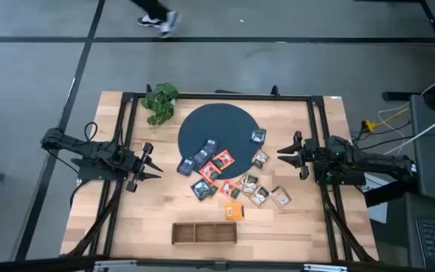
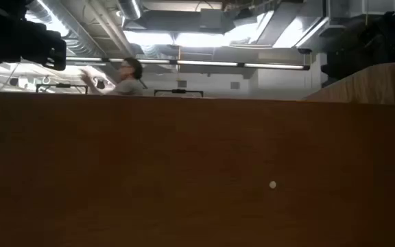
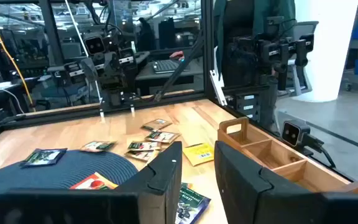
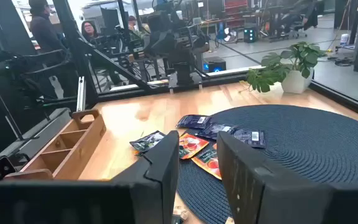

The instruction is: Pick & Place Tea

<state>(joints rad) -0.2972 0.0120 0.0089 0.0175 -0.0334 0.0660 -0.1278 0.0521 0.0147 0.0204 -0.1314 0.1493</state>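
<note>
Counting the small flat square tea sachets [image 1: 219, 178] scattered mid-frame in the overhead view: roughly a dozen. About four are blue, three or four red-orange, the rest beige-green, plus one yellow-orange one [image 1: 234, 211] lowest down. Several lie on the dark round woven mat [image 1: 217, 128], the others on the bare wooden tabletop [image 1: 293, 227]. One long wooden three-compartment tray [image 1: 204, 233] sits bottom centre and one leafy green plant [image 1: 160, 101] upper left. The left gripper [image 1: 154, 162] hovers centre-left with fingers spread and nothing between them, and the right gripper [image 1: 282, 155] mirrors it centre-right, also spread.
</note>
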